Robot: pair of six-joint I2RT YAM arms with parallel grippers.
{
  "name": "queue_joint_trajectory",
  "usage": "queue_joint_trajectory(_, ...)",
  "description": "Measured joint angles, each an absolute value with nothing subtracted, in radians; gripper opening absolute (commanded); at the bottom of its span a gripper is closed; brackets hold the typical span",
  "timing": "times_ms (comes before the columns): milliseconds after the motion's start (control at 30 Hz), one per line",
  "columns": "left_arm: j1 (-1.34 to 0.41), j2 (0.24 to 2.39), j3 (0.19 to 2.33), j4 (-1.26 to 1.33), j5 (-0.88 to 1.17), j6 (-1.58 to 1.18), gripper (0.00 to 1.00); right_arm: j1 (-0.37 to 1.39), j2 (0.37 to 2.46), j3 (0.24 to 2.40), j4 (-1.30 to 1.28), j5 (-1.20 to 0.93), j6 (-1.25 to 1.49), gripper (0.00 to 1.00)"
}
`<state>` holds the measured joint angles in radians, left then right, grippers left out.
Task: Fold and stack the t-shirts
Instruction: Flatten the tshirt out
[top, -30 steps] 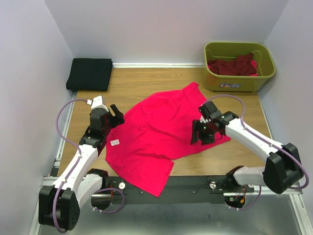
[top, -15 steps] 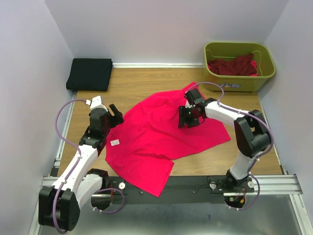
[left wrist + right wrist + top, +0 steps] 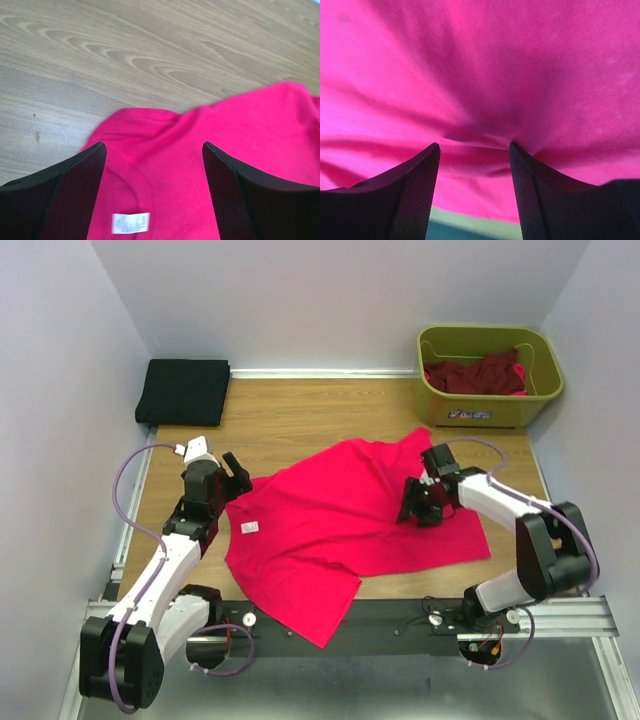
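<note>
A black t-shirt [image 3: 183,391], folded into a flat rectangle, is seen at the far left corner of the wooden tabletop [image 3: 300,410], well apart from the bright pink-red t-shirt [image 3: 330,520]; it is judged to have been set aside as the base of the stack.

The left gripper [image 3: 238,475] is held just over the left edge of the pink-red shirt, at the collar, with its fingers spread wide and nothing between them. It seems to be placed there for a hold on the neckline.

A small white label [image 3: 130,223] is sewn inside that collar. No writing on it can be read.

The pink-red shirt itself is laid open but creased across the middle of the tabletop, between the two arms, its near sleeve hanging over the table's front edge. No fold is yet made.

The right gripper [image 3: 412,510] is set down on the right half of the pink-red shirt. Its fingers are parted and cloth is puckered between the tips, probably so that the shirt can be tugged flat.

Far right of the pink-red shirt, dark maroon t-shirts [image 3: 480,375] are heaped in an olive-green plastic tub [image 3: 520,410], apparently awaiting their turn. A dark bluish sticker [image 3: 462,414] is carried on the tub's front wall, its print too small to read.
</note>
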<state>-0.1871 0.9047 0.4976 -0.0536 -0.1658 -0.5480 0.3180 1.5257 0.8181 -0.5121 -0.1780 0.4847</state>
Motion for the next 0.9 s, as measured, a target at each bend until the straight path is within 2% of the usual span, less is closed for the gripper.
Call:
queue_joint_trajectory(167, -0.185, 0.962, 0.513, -0.056, -0.165, -0.539, 0.85, 0.27, 1.384, 0.736, -0.661, -0.157, 0.506, 0.65)
queue_joint_trajectory(333, -0.185, 1.04, 0.557, -0.052, -0.149, -0.516, 0.77, 0.263, 1.312, 0.781, -0.723, -0.113, 0.492, 0.65)
queue_joint_trajectory(533, -0.184, 1.284, 0.693, -0.083, -0.11, -0.495, 0.67, 0.262, 1.299, 0.86, -0.726, -0.096, 0.447, 0.65)
queue_joint_trajectory(700, -0.186, 1.45, 0.786, -0.138, -0.105, -0.492, 0.66, 0.262, 1.3, 0.86, -0.723, -0.106, 0.433, 0.65)
queue_joint_trajectory(900, -0.191, 1.534, 0.83, -0.175, -0.106, -0.49, 0.65, 0.262, 1.3, 0.86, -0.699, -0.139, 0.424, 0.66)
